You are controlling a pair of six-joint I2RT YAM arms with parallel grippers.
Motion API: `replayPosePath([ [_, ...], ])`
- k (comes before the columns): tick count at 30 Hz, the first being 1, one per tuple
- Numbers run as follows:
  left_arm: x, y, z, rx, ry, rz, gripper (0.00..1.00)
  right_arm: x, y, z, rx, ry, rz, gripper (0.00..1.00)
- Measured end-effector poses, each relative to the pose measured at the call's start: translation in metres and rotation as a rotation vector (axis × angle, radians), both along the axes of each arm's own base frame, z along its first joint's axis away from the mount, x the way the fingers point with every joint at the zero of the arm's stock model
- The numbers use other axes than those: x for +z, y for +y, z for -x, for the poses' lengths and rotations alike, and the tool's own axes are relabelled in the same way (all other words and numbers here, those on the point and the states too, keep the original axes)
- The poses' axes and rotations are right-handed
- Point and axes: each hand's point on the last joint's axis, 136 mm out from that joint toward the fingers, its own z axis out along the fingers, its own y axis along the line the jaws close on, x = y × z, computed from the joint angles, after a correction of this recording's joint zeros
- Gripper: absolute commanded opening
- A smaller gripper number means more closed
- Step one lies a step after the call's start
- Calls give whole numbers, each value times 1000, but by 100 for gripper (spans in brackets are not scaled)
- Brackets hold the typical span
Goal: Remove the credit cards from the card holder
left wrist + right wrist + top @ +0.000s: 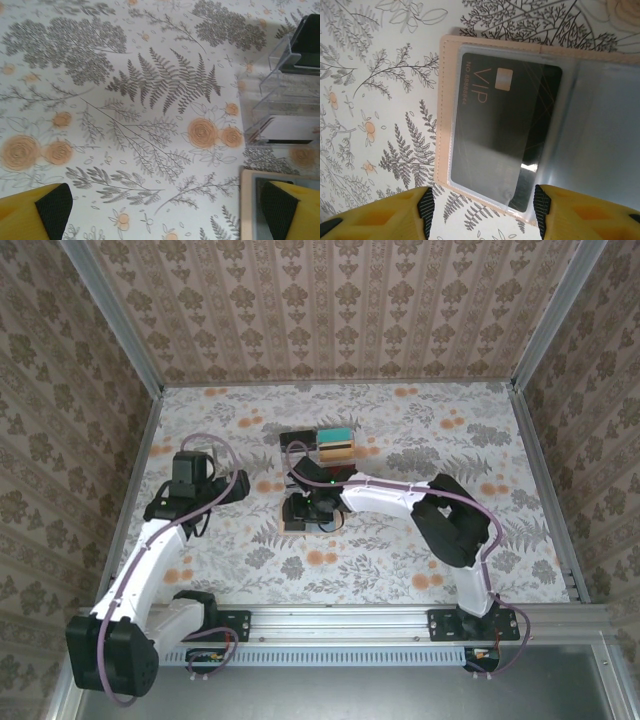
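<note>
The tan card holder [444,107] lies spread open on the flowered table, under my right gripper [308,508]. A black credit card [505,125] marked VIP sits inside its clear left pocket. My right gripper [482,210] is open, its black pads standing either side of the holder's near end, the left pad over bare table. My left gripper [165,212] is open wide with nothing between its pads, just left of the card holder [248,205]. In the top view it [232,490] hangs left of the card holder [292,527].
A clear plastic tray [320,445] stands just behind the holder, holding a teal card [336,434], an orange card [338,449] and a dark one [297,441]. The tray [280,95] is close on the left gripper's far right. Patterned walls enclose the table.
</note>
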Motion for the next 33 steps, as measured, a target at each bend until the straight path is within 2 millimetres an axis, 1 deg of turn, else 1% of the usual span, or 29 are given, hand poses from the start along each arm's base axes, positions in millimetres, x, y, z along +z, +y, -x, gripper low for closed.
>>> replayPosePath([
  [4,-1,-6,4,-22,33,39,100,-11,4,-2,-19,29,5,60],
  [8,1,-11,1,-42,50,69,100,-14,5,-2,-21,34,10,61],
  [11,-2,-17,1,-67,71,93,100,-14,4,-2,-22,35,12,60],
  [14,-6,-26,2,-102,93,130,98,-19,1,1,-36,45,13,60],
  [16,-9,-32,3,-122,112,158,97,-18,-1,2,-45,39,-2,60],
  [19,-13,-40,2,-137,134,196,96,-18,-11,10,-60,50,5,60],
  [22,-19,-46,2,-137,150,237,93,-18,-17,15,-66,54,4,60],
  [26,-32,-60,8,-138,192,284,88,-10,-19,14,-69,31,-30,61],
  [30,-48,-78,19,-140,259,330,78,9,-25,6,-89,-16,-88,60],
  [33,-56,-93,25,-146,303,358,62,25,-31,-5,-114,-53,-131,57],
])
